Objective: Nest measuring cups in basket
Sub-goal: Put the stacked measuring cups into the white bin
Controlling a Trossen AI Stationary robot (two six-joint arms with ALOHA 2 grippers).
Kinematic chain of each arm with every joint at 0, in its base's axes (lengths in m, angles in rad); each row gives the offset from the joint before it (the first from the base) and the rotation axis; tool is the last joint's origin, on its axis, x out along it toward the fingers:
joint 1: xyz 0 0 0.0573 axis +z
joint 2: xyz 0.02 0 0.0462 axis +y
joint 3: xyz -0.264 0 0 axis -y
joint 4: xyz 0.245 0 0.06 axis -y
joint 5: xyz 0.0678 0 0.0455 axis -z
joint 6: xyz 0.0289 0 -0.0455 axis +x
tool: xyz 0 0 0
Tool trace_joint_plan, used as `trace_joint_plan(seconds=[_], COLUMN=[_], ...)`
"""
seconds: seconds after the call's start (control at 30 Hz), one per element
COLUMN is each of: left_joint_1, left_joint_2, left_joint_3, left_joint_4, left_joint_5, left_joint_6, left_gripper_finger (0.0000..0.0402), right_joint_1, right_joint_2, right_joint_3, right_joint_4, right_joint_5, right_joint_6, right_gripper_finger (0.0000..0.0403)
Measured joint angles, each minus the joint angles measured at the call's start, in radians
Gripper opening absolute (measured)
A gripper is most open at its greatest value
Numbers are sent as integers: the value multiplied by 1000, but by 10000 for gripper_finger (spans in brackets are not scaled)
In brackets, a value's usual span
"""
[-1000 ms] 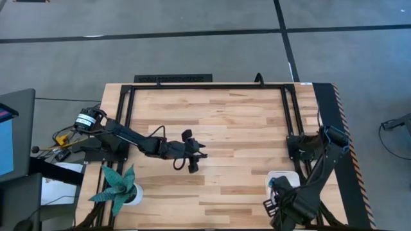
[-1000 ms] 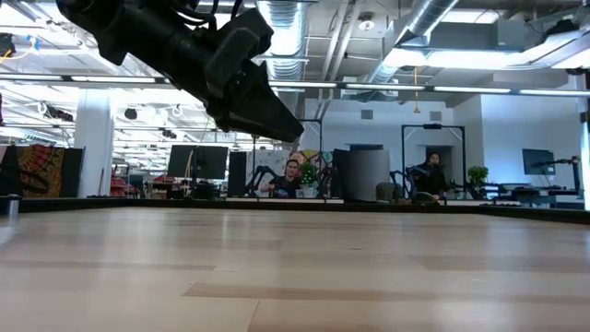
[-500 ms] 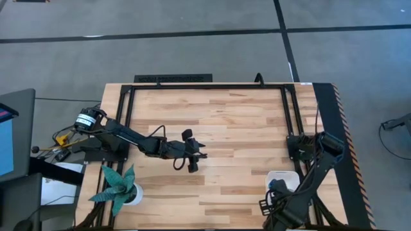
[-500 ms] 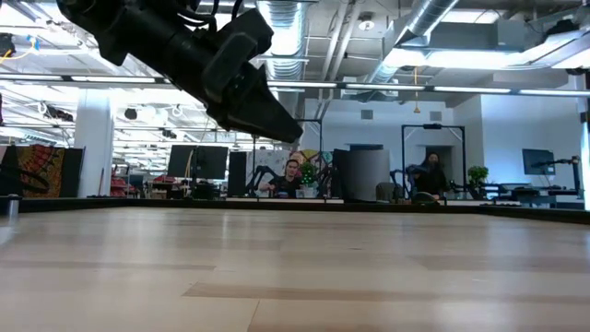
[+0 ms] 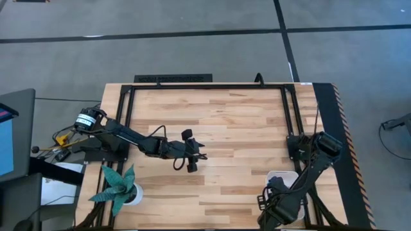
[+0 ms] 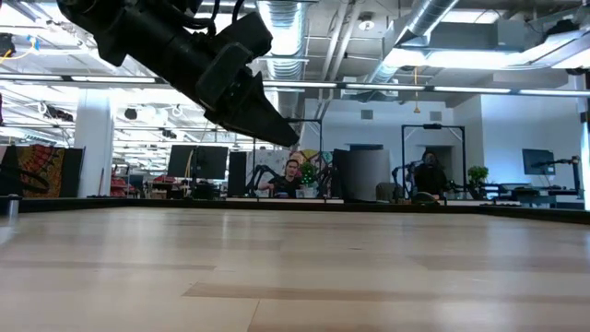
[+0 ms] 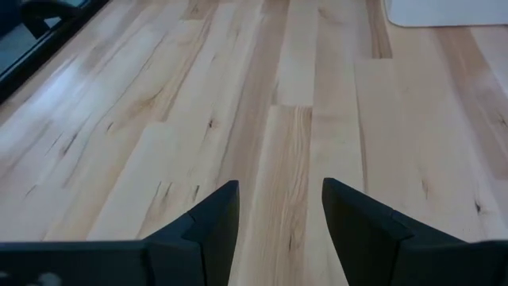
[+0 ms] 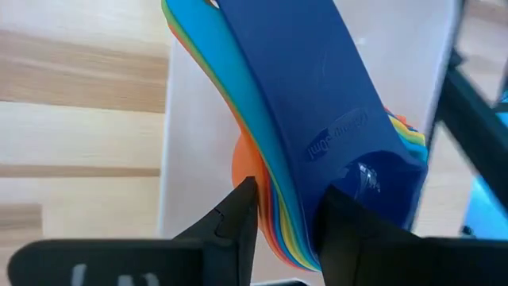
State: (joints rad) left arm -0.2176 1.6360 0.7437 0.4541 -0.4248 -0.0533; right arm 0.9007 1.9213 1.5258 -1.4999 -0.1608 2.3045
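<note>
The measuring cups fill the right wrist view as one nested stack. The dark blue one lies on top, with teal, orange and other coloured edges showing under it. The stack is over the white basket. My right gripper is shut on the stack at the table's near right corner. In the high view the right arm hides most of the basket, and the cups do not show there. My left gripper is open and hovers over bare wood at mid-table, well above the tabletop. My right gripper pinches the nested stack between its two fingers, at the end nearest the wrist camera. One finger lies on each long side, against the layered coloured edges. The stack runs lengthwise away from the fingers over the basket. Whether it rests on the basket floor I cannot tell.
A teal spiky plant in a white pot stands at the near left corner. A black frame runs along the table's far side and down both sides. Bare wood stretches between the two arms. People sit at desks in the room beyond.
The right arm has lowered its gripper and turned it a little, still over the basket. The left arm has stayed about where it was.
</note>
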Motion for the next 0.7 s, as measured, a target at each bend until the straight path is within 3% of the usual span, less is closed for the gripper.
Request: trace_joint_plan(seconds=[0.2,0.47,0.7], left_joint_1=[0,0,0], left_joint_2=[0,0,0], left_joint_3=[0,0,0], left_joint_4=[-14,-29,-29], left_joint_5=[-7,-7,-8], left_joint_6=[2,12,27], left_gripper_finger=[172,172,172], right_joint_1=[-24,-21,-12], right_joint_2=[0,0,0], right_joint_3=[-64,-81,-81], right_joint_4=[110,117,117], right_joint_5=[-10,-47,-47], right_joint_6=[-4,-2,-9], right_gripper_finger=[128,130,171])
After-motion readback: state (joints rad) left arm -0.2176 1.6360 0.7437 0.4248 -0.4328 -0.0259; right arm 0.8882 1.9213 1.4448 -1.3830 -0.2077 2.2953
